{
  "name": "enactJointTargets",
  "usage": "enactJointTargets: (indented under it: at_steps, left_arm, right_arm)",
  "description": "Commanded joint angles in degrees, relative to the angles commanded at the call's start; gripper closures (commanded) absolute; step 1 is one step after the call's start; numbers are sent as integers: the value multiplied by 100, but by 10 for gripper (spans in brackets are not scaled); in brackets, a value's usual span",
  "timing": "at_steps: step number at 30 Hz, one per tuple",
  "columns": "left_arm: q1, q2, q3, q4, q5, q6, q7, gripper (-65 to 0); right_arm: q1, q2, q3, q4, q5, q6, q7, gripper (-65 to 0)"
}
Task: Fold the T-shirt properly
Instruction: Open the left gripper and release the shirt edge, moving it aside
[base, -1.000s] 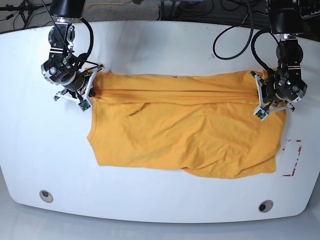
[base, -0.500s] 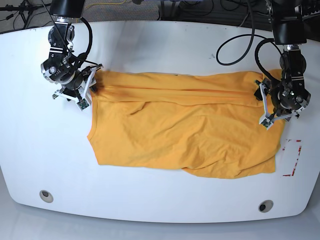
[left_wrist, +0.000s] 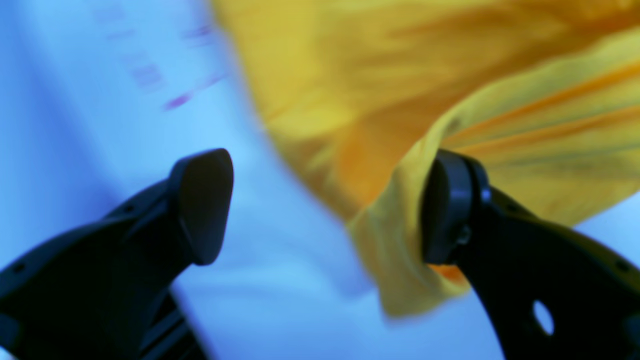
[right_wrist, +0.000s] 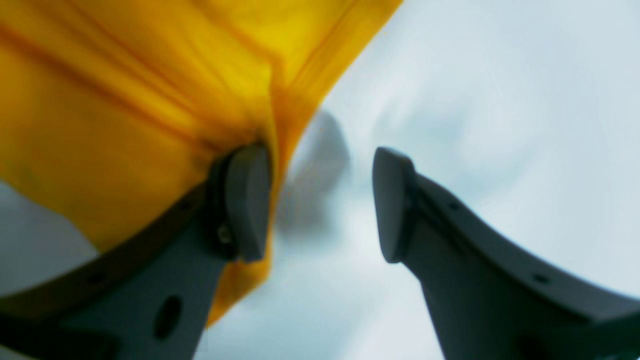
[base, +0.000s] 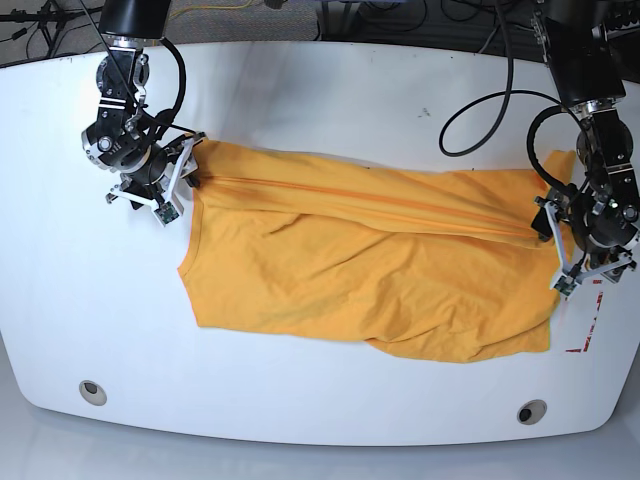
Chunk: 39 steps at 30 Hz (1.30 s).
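A white table (base: 330, 90) fills the base view, with red markings (base: 590, 315) near its right edge. Spread across its middle lies the mustard-yellow T-shirt (base: 370, 270), rumpled, with a long taut ridge of cloth running from its upper left corner down to its right side.

The right gripper (base: 190, 168) sits at the shirt's upper left corner in the base view. Its wrist camera shows the two fingers spread wide apart — one pad (right_wrist: 247, 200) touches the shirt's edge (right_wrist: 125, 100), which drapes over and beside it, while the other finger (right_wrist: 395, 205) stands clear over bare table. Nothing is pinched between them.

The left gripper (base: 548, 222) is at the shirt's right end, near the red markings. Its wrist view, blurred, likewise shows the fingers spread; a fold of the shirt (left_wrist: 450, 75) hangs against the pad (left_wrist: 445, 210) of one finger, and the other finger (left_wrist: 202, 205) is well apart from the cloth
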Motion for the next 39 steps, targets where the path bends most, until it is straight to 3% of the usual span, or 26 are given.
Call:
enactJointTargets:
  at_steps: [11, 22, 27, 31, 39]
  left_arm:
    - [905, 369, -1688, 308, -9, 0, -9, -497]
    - [554, 404, -1890, 475, -202, 0, 18, -496]
    - [413, 237, -1705, 738, -738, 0, 264, -494]
    - [308, 79, -1582, 993, -1486, 0, 571, -494]
    - [879, 26, -2356, 1073, -3200, 0, 695, -493]
  right_arm:
    - [0, -132, -9, 18, 0, 0, 9, -312]
    - [0, -132, -9, 18, 0, 0, 9, -312]
    - [0, -132, -9, 18, 0, 0, 9, -312]
    - [0, -132, -9, 26, 0, 0, 9, -312]
    - [0, -202, -9, 431, 35, 0, 9, -312]
